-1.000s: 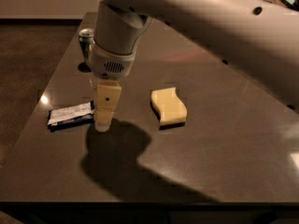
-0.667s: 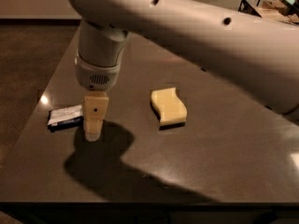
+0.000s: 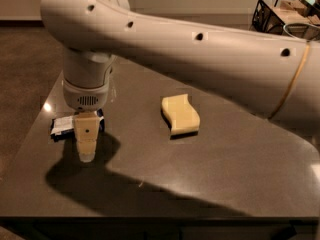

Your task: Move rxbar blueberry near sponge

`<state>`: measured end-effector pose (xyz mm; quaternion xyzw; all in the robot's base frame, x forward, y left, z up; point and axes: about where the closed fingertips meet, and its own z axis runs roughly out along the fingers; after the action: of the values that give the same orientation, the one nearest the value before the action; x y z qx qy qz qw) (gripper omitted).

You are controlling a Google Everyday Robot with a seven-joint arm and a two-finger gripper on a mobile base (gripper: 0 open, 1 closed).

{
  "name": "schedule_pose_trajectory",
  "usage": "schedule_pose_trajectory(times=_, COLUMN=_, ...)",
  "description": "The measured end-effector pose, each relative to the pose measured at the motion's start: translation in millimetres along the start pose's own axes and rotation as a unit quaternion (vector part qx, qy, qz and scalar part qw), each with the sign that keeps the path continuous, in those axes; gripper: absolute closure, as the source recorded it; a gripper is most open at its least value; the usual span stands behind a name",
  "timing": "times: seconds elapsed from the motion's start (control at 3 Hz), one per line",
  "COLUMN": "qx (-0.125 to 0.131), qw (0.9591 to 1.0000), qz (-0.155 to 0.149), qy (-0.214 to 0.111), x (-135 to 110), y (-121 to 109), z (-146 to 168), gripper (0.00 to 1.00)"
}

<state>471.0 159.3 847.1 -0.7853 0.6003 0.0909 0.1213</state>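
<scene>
Gripper (image 3: pixel 86 153) is down low over the dark counter (image 3: pixel 225 174), tip just above the surface near the left edge. It is seen side-on, so whether it is open or closed, I cannot tell. The rxbar blueberry (image 3: pixel 62 125) lies flat right behind the gripper, poking out to the left in view, its white label catching light, part of it hidden. Whether the gripper touches it is unclear. The sponge (image 3: pixel 180 115) sits well apart, off to the gripper's right in view, pale yellow and flat on the counter. The big white arm (image 3: pixel 200 49) sweeps across the top, casting a heavy shadow (image 3: pixel 125 184) beneath the gripper. Brown floor (image 3: pixel 25 59) lies beyond, with a wire basket (image 3: pixel 280 14) far in the top right corner.
</scene>
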Motion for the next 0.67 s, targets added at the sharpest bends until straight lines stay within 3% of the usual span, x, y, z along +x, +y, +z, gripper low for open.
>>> schedule_pose_trajectory(times=0.67, qx=-0.026, qw=0.9991, qz=-0.009, qy=0.032, x=-14.0, y=-5.0, z=15.0, gripper=0.42)
